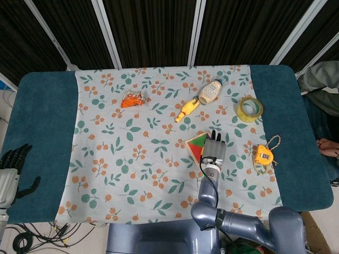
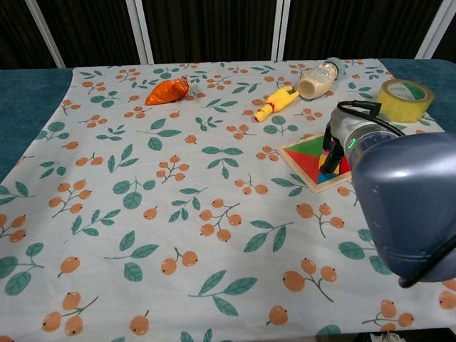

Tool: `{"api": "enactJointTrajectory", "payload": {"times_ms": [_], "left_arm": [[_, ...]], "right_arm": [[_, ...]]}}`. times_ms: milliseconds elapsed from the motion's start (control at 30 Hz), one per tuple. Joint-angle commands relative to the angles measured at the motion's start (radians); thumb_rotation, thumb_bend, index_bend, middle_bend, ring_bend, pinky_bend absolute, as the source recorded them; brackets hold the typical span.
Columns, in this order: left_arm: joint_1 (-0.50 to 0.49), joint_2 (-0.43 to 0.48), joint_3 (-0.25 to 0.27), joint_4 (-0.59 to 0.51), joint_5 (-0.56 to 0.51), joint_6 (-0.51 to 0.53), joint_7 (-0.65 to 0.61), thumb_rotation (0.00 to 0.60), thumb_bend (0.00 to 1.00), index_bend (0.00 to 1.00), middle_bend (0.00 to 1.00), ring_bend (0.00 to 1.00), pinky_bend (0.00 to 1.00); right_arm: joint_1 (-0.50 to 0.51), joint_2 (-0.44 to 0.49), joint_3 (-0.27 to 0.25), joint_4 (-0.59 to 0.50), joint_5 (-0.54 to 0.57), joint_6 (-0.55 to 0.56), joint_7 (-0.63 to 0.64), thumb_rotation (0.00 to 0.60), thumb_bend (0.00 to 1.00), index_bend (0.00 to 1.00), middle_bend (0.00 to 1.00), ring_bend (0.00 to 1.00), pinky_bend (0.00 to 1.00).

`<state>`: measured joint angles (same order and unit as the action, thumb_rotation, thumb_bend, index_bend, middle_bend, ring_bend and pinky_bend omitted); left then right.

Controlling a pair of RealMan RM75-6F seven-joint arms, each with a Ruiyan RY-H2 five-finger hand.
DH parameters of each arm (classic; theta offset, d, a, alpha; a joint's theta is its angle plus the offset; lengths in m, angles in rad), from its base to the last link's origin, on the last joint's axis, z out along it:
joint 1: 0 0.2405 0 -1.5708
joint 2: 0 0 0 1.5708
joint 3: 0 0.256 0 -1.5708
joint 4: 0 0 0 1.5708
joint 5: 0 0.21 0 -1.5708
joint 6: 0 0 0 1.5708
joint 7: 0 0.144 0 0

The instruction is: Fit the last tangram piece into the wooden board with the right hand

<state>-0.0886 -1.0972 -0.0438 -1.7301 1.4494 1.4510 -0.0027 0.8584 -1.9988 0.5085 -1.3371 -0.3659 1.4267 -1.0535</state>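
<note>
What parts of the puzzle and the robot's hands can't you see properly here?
- Puzzle board: in the chest view the right arm hides its right part; in the head view the right hand covers most of it.
- Last piece: cannot tell if it is in or held.
- Right hand's fingers: their undersides are hidden in both views.
- Left hand: cut off by the head view's left edge.

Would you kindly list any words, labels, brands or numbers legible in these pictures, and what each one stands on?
None can be read.
Sauce bottle: its label is too blurred to read.
Orange packet: any print is too small to read.
Yellow tape measure: its markings are unreadable.
Tape roll: no text shows.
</note>
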Motion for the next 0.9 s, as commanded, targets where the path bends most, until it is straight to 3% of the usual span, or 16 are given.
{"api": "enactJointTrajectory", "payload": {"times_ms": [33, 300, 500, 733, 900], "left_arm": [[0.000, 0.000, 0.000, 0.000, 0.000, 0.000, 0.000, 0.600, 0.35, 0.00, 0.03, 0.04, 0.01], [0.000, 0.000, -0.001, 0.001, -0.002, 0.000, 0.001, 0.600, 0.35, 0.00, 0.03, 0.04, 0.01], [0.000, 0.000, -0.001, -0.001, -0.003, 0.000, 0.002, 0.600, 0.35, 0.00, 0.03, 0.04, 0.01], [0.001, 0.000, -0.001, 0.000, -0.005, -0.001, 0.001, 0.600, 0.35, 0.00, 0.03, 0.04, 0.01], [0.001, 0.000, -0.002, -0.001, -0.006, 0.001, 0.000, 0.600, 0.35, 0.00, 0.03, 0.04, 0.01]], "right_arm": [[0.000, 0.000, 0.001, -0.001, 0.000, 0.000, -0.001, 0.600, 0.24, 0.24, 0.00, 0.00, 0.24], [-0.002, 0.006, 0.003, -0.015, -0.005, 0.004, 0.004, 0.600, 0.24, 0.22, 0.00, 0.00, 0.24], [-0.007, 0.012, 0.000, -0.037, -0.029, -0.011, 0.037, 0.600, 0.24, 0.28, 0.00, 0.00, 0.24], [-0.008, 0.006, -0.016, -0.043, -0.039, -0.026, 0.048, 0.600, 0.35, 0.34, 0.00, 0.00, 0.24], [-0.005, 0.003, -0.019, -0.039, -0.037, -0.034, 0.048, 0.600, 0.37, 0.34, 0.00, 0.00, 0.24]]}}
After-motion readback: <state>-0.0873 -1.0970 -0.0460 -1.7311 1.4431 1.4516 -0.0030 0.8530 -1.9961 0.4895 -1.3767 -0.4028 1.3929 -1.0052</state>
